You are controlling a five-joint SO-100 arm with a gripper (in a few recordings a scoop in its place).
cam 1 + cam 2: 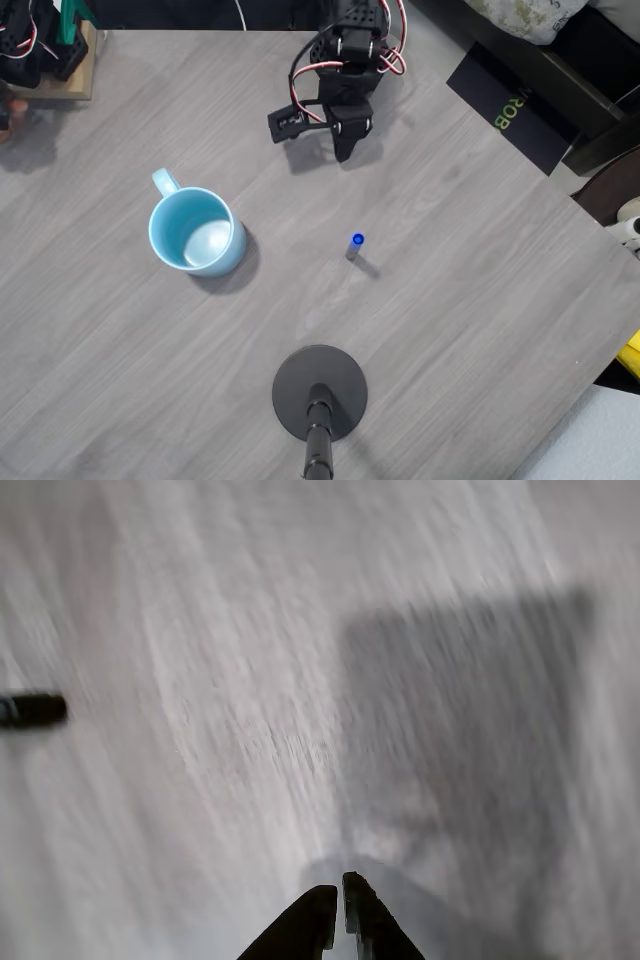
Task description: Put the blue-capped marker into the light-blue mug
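Overhead view gives you the whole layout: the grey wood-grain counter (450,330), the mug (193,232) standing upright toward its left side with its small handle pointing up-left, and the marker (354,245) standing on end well to the mug's right, blue cap up. You are at the very start, I judge: nothing is picked up and the reach has not begun. Your arm sits folded near the counter's far edge, and the tool (345,150) points down at bare wood, well short of the marker. In the wrist view the tool (337,900) is clenched on nothing, tips nearly touching. Next you need to spread the fingers and advance toward the marker without tipping it.
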